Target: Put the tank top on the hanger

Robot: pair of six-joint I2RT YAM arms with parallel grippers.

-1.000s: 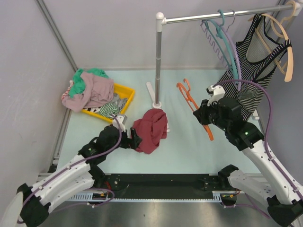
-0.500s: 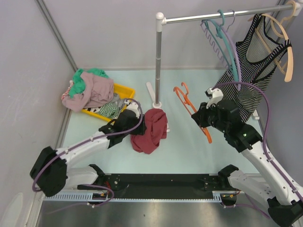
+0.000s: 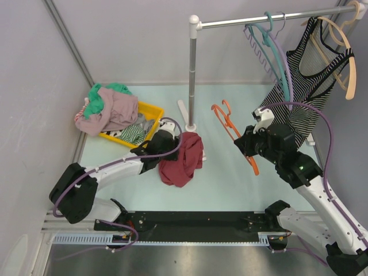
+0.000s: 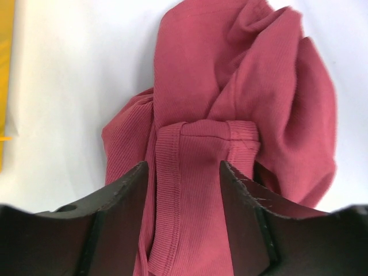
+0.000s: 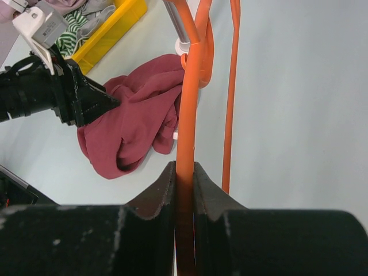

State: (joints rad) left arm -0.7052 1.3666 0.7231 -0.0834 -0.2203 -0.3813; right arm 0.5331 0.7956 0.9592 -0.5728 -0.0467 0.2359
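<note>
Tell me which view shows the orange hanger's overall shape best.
Top external: the hanger shows from hook to lower tip, gripped mid-length by the right gripper. Right wrist shows only its thin bars close up, one pinched between the fingers. Left wrist doesn't show it.

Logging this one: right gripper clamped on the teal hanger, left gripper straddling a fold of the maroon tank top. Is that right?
No. The right gripper is clamped on the orange hanger, not a teal one; the right wrist view shows it. The left gripper does straddle a fold of the maroon tank top.
</note>
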